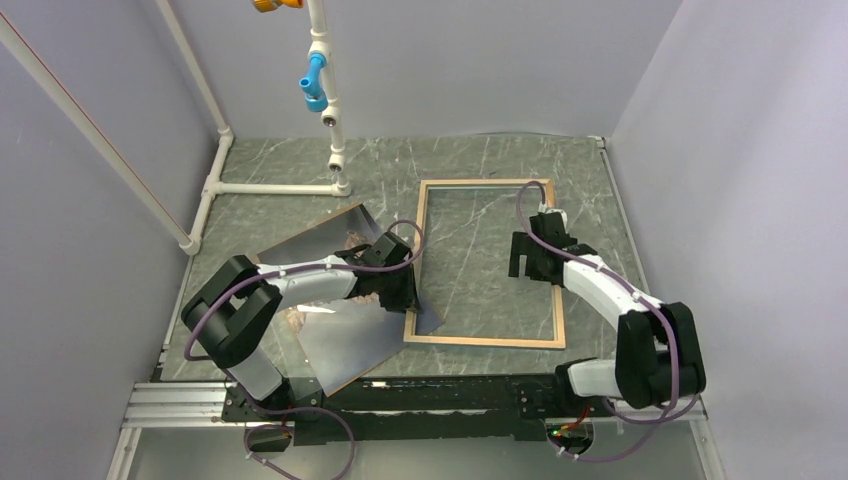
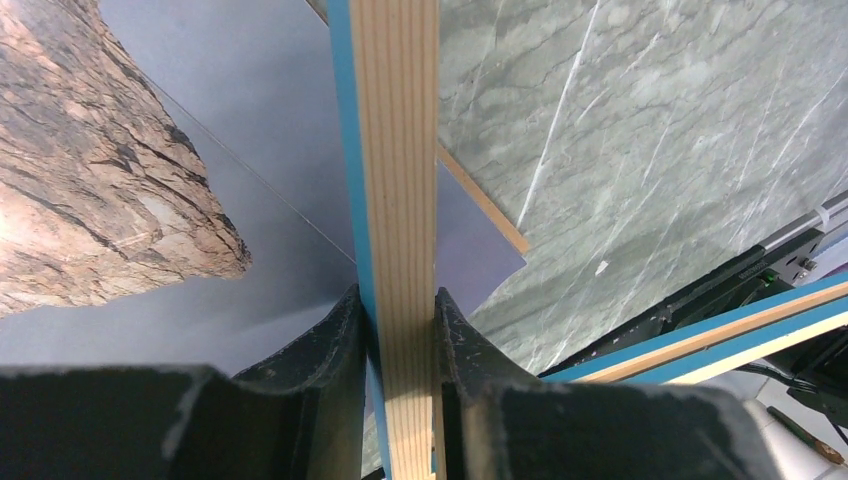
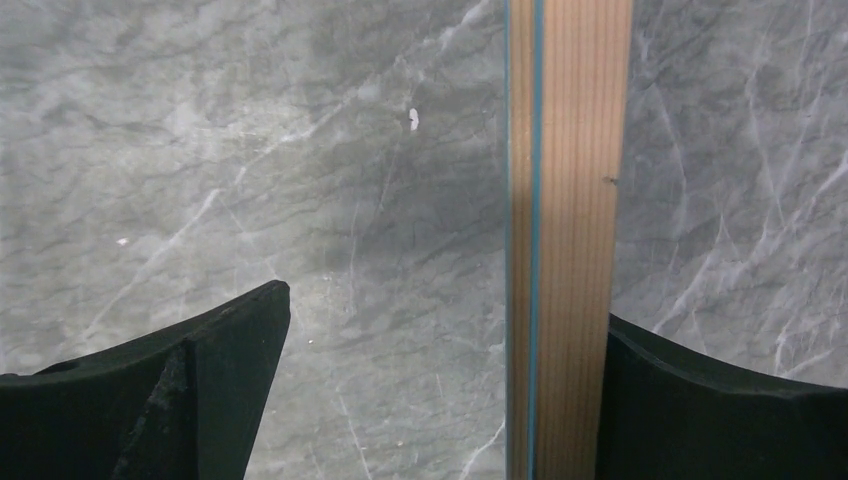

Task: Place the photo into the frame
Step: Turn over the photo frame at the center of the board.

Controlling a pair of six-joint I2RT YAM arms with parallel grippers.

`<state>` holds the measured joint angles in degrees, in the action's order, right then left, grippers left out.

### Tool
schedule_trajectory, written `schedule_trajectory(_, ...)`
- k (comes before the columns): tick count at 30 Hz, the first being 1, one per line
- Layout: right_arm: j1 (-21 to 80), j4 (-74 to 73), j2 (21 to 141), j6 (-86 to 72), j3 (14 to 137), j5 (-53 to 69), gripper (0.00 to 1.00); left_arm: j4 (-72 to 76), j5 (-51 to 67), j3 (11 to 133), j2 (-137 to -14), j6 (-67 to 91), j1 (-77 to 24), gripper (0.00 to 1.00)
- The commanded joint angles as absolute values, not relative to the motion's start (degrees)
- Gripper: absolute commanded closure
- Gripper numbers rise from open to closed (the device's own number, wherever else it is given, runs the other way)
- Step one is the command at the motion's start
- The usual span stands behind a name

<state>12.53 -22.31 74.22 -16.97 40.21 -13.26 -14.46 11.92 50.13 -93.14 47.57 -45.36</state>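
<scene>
1. Left wrist view: the photo lies flat to the left of the frame rail. Its print is rough brown rock against smooth grey sky. The top external view shows this sheet mostly as a glossy grey rectangle under the left arm, with one corner passing beneath the frame.
2. Left pincer: clamped on the left rail of the frame, with one black finger on each side of the rail. This view shows the bright blue edge beside the pale, straight-grained wood face.
3. Top external view: the frame is a thin rectangle lying tan side up on the grey-green marbled surface, right of centre and between the two arms. The marble shows through its opening.
4. Right pincer: spread wide, holding nothing. It straddles the right rail. The rail stands just beside the right finger and well apart from the left finger. The top external view does not show this gap.
</scene>
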Motion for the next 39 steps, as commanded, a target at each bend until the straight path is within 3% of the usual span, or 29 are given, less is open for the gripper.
schedule_trajectory(1, 12.75, -20.0, 76.6, -17.24, 42.89, -15.17, 0.0, -6.62, 15.02, 52.36, -92.19, 49.64, -46.51, 1.0)
schedule_trajectory(15, 12.15, -33.12, 88.49, -19.69, 53.72, -22.94, 0.0, -13.77, 8.29, 53.52, -89.59, 49.46, -46.53, 1.0)
schedule_trajectory(26, 9.76, -36.99, 85.36, -22.26, 57.51, -19.67, 0.0, -11.14, 6.28, 45.78, -81.78, 50.44, -41.67, 1.0)
schedule_trajectory(39, 9.56, -47.87, 74.5, -25.0, 68.5, -12.17, 0.0, -14.36, 8.18, 55.23, -92.84, 50.11, -45.93, 1.0)
